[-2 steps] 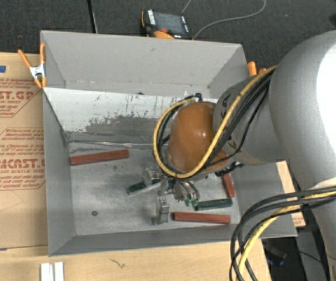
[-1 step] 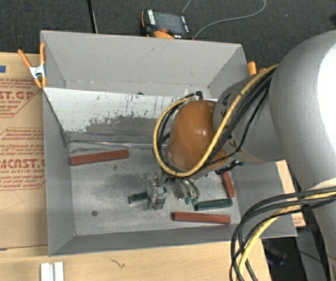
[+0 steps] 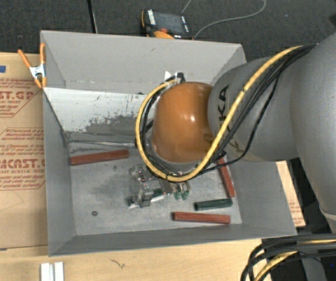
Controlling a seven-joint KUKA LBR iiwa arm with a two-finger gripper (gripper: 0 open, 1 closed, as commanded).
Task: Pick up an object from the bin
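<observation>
The gripper (image 3: pixel 144 192) is down at the floor of the grey metal bin (image 3: pixel 127 57), about the middle and toward the front. I can't tell whether it is spread or pressed together, and I see nothing held in it. Nearest to it, off to its right, lies a dark green marker (image 3: pixel 213 204), and just in front of that a red stick (image 3: pixel 201 218), flat near the front wall. A second red stick (image 3: pixel 227 181) lies further right, partly under the arm (image 3: pixel 297 110). A reddish-brown stick (image 3: pixel 99 157) lies well apart by the left wall. The orange wrist cover (image 3: pixel 180 124), ringed by a yellow-and-black cable (image 3: pixel 141 145), hangs over the gripper.
</observation>
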